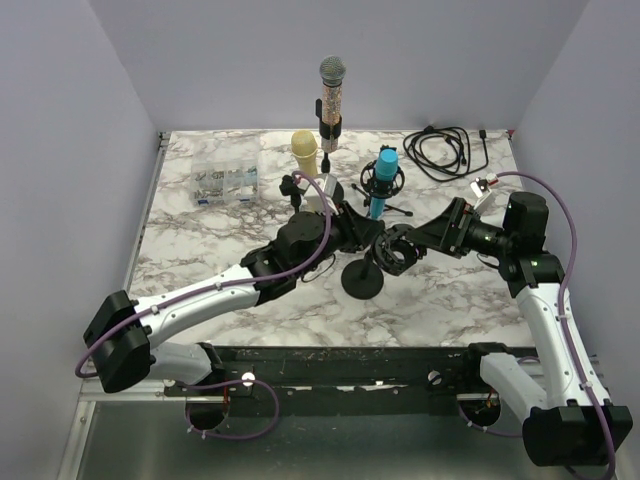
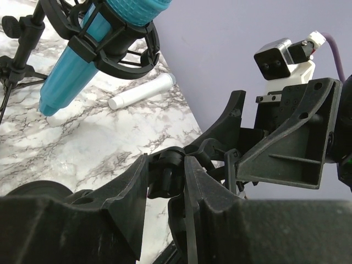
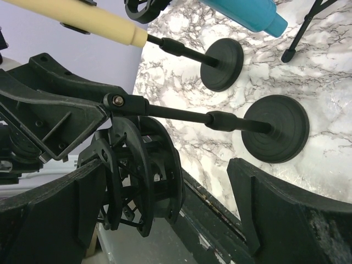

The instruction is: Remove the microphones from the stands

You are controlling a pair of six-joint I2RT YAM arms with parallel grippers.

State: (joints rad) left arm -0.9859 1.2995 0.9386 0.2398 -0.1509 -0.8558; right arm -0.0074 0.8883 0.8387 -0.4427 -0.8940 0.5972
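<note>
A black stand with a round base (image 1: pixel 362 280) carries a black shock mount (image 1: pixel 398 250) at the tip of its tilted rod. The mount's rings (image 3: pixel 137 176) look empty; no microphone shows in them. My left gripper (image 1: pixel 372 238) is shut on the stand's swivel knob (image 2: pixel 168 173) just behind the mount. My right gripper (image 1: pixel 412 243) is open, its jaws standing either side of the mount (image 3: pixel 170 187) without touching it. A white cylinder (image 2: pixel 142 92) lies on the table beyond the blue microphone.
A blue microphone (image 1: pixel 383 180) sits in a shock mount on a tripod. A yellow microphone (image 1: pixel 304 150) and a glittery grey-headed one (image 1: pixel 331 95) stand on their own stands behind. A clear parts box (image 1: pixel 225 183) is at back left, a coiled black cable (image 1: pixel 445 150) at back right.
</note>
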